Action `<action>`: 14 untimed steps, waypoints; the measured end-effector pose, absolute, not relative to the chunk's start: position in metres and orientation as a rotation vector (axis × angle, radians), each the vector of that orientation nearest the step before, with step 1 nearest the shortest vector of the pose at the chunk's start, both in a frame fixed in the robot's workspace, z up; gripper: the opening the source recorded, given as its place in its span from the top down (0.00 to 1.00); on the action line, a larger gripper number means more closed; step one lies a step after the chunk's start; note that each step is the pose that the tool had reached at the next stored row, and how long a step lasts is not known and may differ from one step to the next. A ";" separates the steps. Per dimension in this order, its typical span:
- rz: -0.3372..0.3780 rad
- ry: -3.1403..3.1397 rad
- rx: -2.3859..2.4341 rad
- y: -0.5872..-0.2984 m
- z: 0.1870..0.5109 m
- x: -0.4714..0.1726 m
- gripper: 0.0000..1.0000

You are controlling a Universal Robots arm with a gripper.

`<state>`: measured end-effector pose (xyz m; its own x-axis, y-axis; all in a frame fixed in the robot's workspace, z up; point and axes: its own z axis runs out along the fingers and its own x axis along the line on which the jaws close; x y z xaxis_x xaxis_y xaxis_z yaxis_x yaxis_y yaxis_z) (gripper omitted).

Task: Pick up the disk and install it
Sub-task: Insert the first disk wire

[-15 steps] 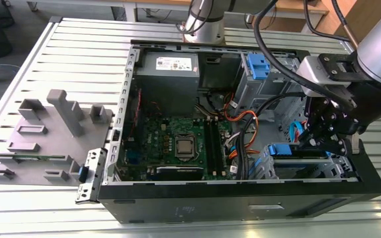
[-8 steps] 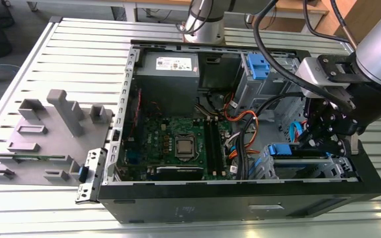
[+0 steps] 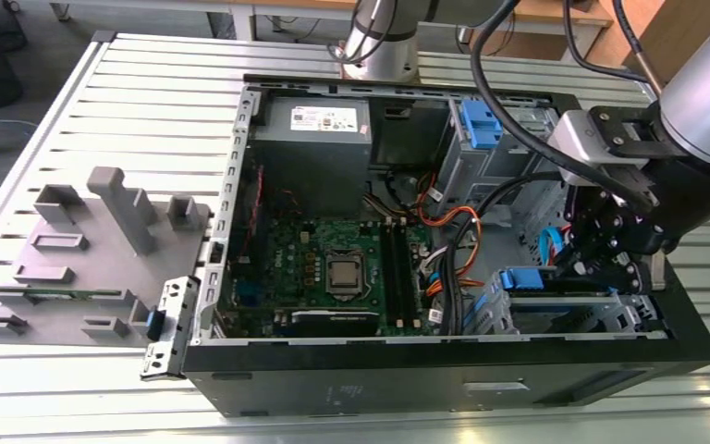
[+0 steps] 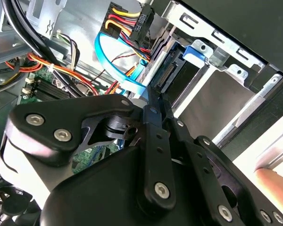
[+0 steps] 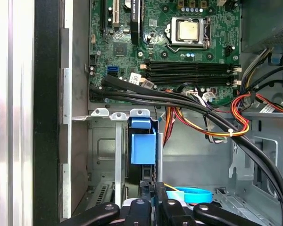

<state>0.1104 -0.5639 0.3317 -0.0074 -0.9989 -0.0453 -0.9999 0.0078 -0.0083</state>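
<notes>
Hand: your gripper (image 3: 610,276) is down inside the computer case (image 3: 454,388), at the corner farthest from the power supply (image 3: 312,129). It is narrow, the two black fingers (image 5: 140,205) drawn almost together; you cannot tell from these views whether anything is pinched between them.

Disk: you will find the disk (image 5: 142,145), with its blue bracket, sitting in the metal drive cage (image 5: 104,141) at that same corner of the case, just past the gripper tips. In the second wrist view the disk's connector edge (image 4: 172,77) lies right beside the fingertips (image 4: 151,96); contact is not clear.

Cage: it stands against the case wall, next to the edge of the motherboard (image 5: 179,47).

Motherboard: it covers the floor of the case, and you can see the silver processor in its socket (image 5: 187,30) near its middle.

Cables: a thick black bundle (image 5: 179,101) and orange and red wires (image 5: 240,113) cross the case between the motherboard and the cage. A flat blue cable (image 4: 113,61) loops just behind the gripper.

Second blue bracket: another one (image 3: 479,125) sits in the upper bay of the case, beside the power supply.

Outside the case: a grey parts holder (image 3: 84,250) lies on the slatted table (image 3: 145,83), beside the case's open side panel edge.
</notes>
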 end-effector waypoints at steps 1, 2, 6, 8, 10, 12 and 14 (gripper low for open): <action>0.041 2.203 -2.186 -0.564 0.331 0.110 0.84; 0.041 2.203 -2.186 -0.564 0.331 0.110 0.84; 0.040 2.203 -2.186 -0.564 0.330 0.110 0.84; 0.041 2.202 -2.186 -0.564 0.330 0.110 0.84; 0.042 2.202 -2.185 -0.564 0.330 0.110 0.83; 0.041 2.202 -2.186 -0.564 0.330 0.110 0.76; 0.041 2.202 -2.186 -0.564 0.330 0.110 0.76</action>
